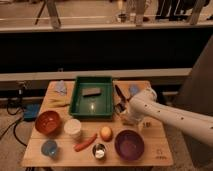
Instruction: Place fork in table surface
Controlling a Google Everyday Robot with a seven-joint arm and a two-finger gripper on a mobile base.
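The pincer (pixel 122 110) is hanging low at centre right of the frame, just right of the glossy green tray (pixel 74 106). I cannot tell how wide it is standing or whether it is gripping anything. Judging by this, lowering flat onto the grainy tan desk (pixel 156 146), between the black-handled utensil (pixel 120 93) and the round purple bowl (pixel 129 145), is looking safest.

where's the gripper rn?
In the camera view, the gripper is over the right half of the table surface, just off the right edge of the green tray, with the purple bowl in front of it.
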